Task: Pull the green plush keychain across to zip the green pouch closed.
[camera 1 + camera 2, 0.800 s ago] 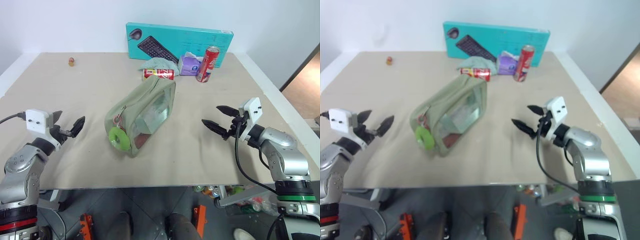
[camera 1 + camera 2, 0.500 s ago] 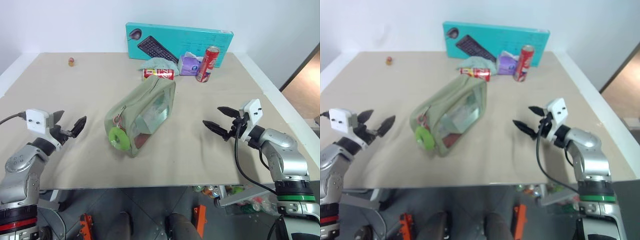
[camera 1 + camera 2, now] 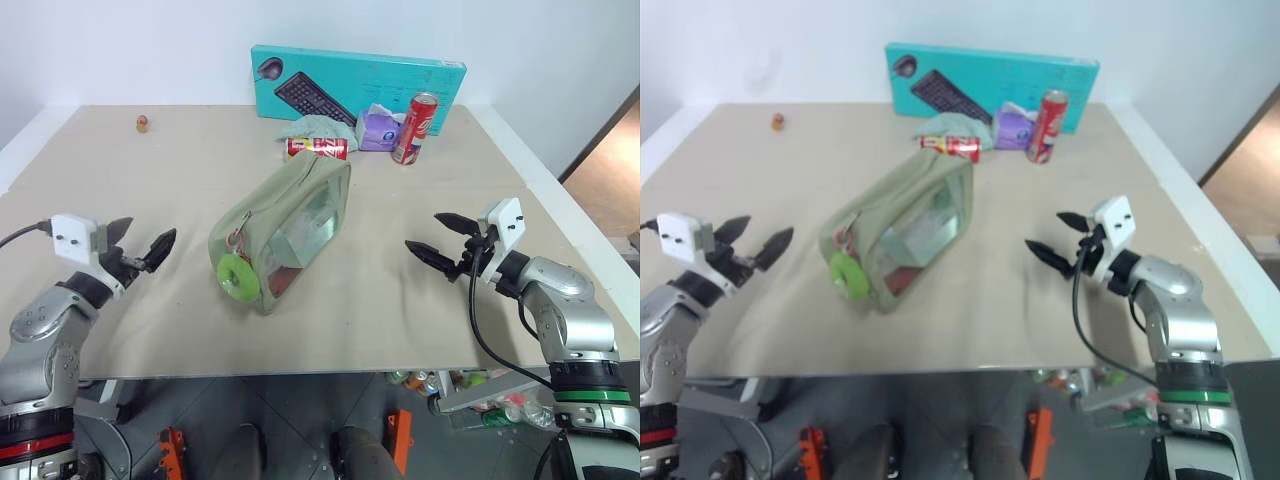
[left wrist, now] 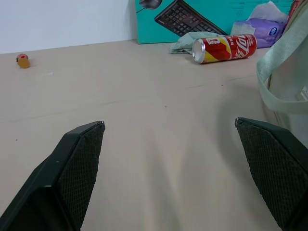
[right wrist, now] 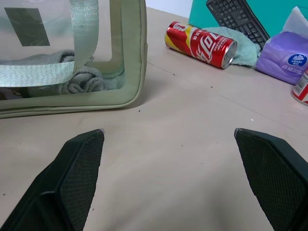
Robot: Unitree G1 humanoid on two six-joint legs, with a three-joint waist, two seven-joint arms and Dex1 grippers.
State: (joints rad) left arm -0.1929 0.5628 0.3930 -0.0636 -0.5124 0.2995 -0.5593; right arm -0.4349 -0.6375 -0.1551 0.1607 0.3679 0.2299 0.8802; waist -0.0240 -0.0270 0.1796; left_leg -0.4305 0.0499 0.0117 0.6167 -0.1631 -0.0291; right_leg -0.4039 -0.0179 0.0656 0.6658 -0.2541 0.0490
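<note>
At the near end of the green pouch [image 3: 285, 232] hung the green plush keychain [image 3: 237, 274], mid-tabletop [image 3: 150, 200]. Well apart on either side, the left end effector [image 3: 142, 248] and right end effector [image 3: 436, 238] hovered with fingers spread wide, gripping nothing. Behind lay a red can [image 3: 318, 148].

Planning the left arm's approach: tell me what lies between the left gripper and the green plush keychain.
Only bare table. In the left eye view, the open left gripper and the green plush keychain at the green pouch's near end have nothing between them.
</note>
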